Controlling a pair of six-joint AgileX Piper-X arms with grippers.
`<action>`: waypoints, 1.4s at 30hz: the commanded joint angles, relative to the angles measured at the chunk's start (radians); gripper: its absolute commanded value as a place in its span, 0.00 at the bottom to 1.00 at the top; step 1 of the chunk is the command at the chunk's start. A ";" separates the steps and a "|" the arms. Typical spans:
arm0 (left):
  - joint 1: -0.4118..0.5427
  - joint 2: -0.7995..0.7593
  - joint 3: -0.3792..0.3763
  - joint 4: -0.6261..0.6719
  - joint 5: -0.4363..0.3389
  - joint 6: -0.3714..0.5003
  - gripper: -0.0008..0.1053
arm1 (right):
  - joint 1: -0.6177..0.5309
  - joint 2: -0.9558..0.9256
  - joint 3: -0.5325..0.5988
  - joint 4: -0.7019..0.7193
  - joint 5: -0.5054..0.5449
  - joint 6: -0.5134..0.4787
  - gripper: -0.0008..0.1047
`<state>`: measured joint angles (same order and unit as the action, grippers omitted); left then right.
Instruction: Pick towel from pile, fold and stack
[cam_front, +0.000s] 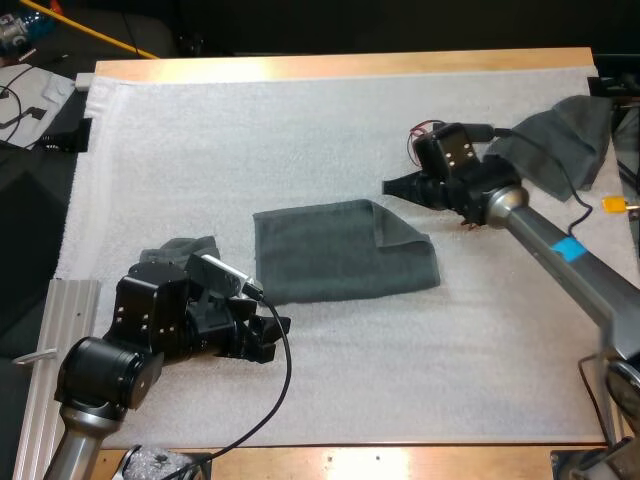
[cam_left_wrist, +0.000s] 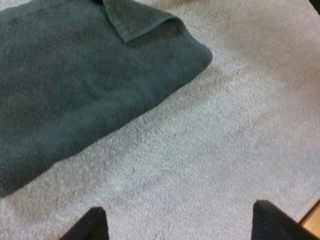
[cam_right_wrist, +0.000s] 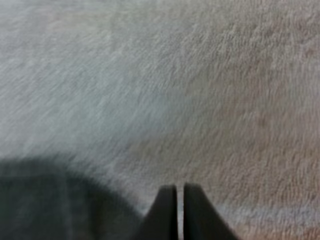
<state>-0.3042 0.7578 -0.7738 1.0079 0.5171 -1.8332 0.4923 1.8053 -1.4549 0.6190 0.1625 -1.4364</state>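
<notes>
The folded towel (cam_front: 340, 255) lies mid-mat (cam_front: 300, 130), with a flap turned over at its far right corner. The left gripper (cam_left_wrist: 177, 226) sits low at the towel's near left, claw wide over bare mat. The right gripper (cam_right_wrist: 180, 200), its arm stretched in from the right, points left just beyond that flap, claw closed on nothing. A crumpled towel (cam_front: 560, 140) lies far right, and a towel lump (cam_front: 180, 248) lies beside the left arm.

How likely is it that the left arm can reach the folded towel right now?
Probably yes. The left end effector sits open close beside the folded towel, with only bare mat between them and nothing lying in the way.
</notes>
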 joint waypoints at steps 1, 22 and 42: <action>-0.004 0.000 -0.004 -0.009 0.009 -0.007 0.56 | 0.003 -0.086 -0.006 0.125 -0.095 -0.010 0.01; -0.002 -0.002 -0.005 -0.023 0.003 -0.016 0.55 | 0.129 -0.037 -0.006 0.216 -0.325 -0.036 0.01; -0.002 0.001 -0.006 -0.021 0.005 -0.017 0.56 | 0.092 0.137 -0.034 0.119 -0.278 0.030 0.01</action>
<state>-0.3042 0.7578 -0.7738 0.9865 0.5188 -1.8450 0.5895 1.9318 -1.4783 0.7540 -0.1348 -1.4262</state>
